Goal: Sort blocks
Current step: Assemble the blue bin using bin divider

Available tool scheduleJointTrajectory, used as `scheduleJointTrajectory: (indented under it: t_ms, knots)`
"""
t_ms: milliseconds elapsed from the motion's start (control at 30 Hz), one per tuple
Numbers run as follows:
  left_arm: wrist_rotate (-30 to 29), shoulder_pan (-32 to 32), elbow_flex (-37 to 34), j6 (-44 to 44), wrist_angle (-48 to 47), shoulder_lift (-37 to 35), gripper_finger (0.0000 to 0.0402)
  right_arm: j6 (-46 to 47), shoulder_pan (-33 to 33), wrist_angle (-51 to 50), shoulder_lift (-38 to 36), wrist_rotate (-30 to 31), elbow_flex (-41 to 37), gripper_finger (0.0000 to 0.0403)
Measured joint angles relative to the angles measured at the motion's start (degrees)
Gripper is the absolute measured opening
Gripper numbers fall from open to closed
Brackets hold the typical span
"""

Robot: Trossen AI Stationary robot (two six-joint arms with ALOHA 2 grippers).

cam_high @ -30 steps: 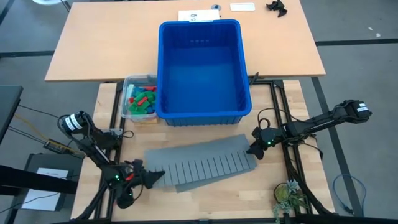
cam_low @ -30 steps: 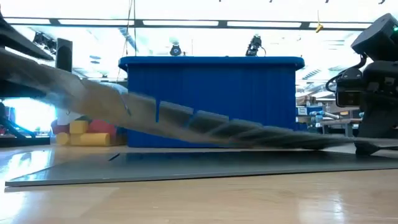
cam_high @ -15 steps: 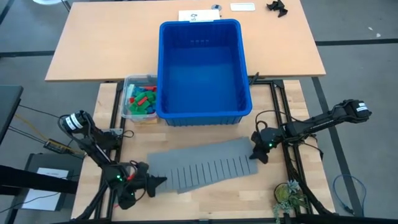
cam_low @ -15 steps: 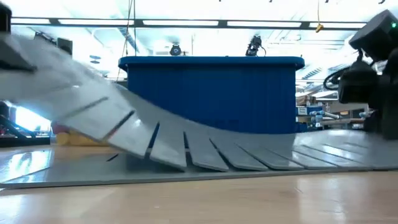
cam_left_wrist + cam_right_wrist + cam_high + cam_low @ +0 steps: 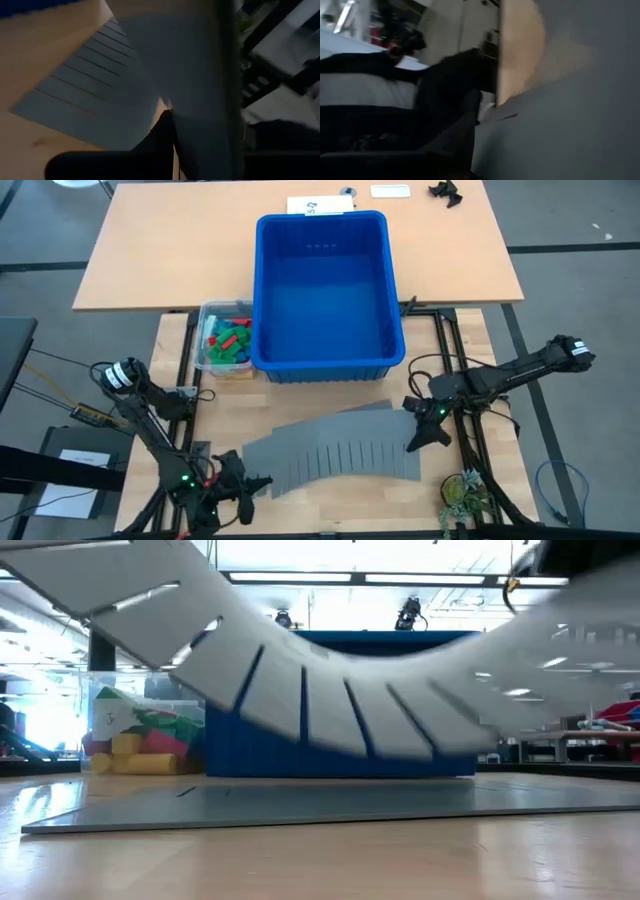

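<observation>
far left, low at the near edge of the table: left gripper (image 5: 250, 482) on a bent arm, pinched tight on the left end of the grey slotted sheet (image 5: 335, 450). sheet lifted off the wood and sagging in the middle like a hammock, with a row of long slits along it; a second flat grey sheet (image 5: 300, 808) lying on the table under it. up and back from there, small clear tub (image 5: 207, 352) just beside the big blue bin (image 5: 325, 290), touching its left side. blocks (image 5: 228, 340) piled inside the tub: red, green, blue, yellow, small and chunky. over on the right, right gripper (image 5: 418, 435) on a long stretched arm, pointed nearer level than down, at the right end of the raised sheet; fingers partly closed, cannot tell for sure if clamped on it.
</observation>
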Motion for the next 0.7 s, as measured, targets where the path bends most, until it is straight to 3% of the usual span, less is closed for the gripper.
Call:
scheduleJointTrajectory:
  t_ms: [267,500,700]
  knots:
    - [0.4,-1.4,9.4,-1.9,-17.0,0.0,0.0013,1.8,3.3,-0.1,-0.1,0.1,8.3,0.0148]
    - [-3.0,-5.9,14.4,-8.5,-25.8,0.0,0.0013,9.4,6.2,-2.4,-2.7,0.5,8.8,0.0166]
    - [-8.0,-10.0,20.2,-16.0,-40.7,0.0,0.0013,10.5,6.2,-3.2,-4.6,3.1,8.8,0.0177]
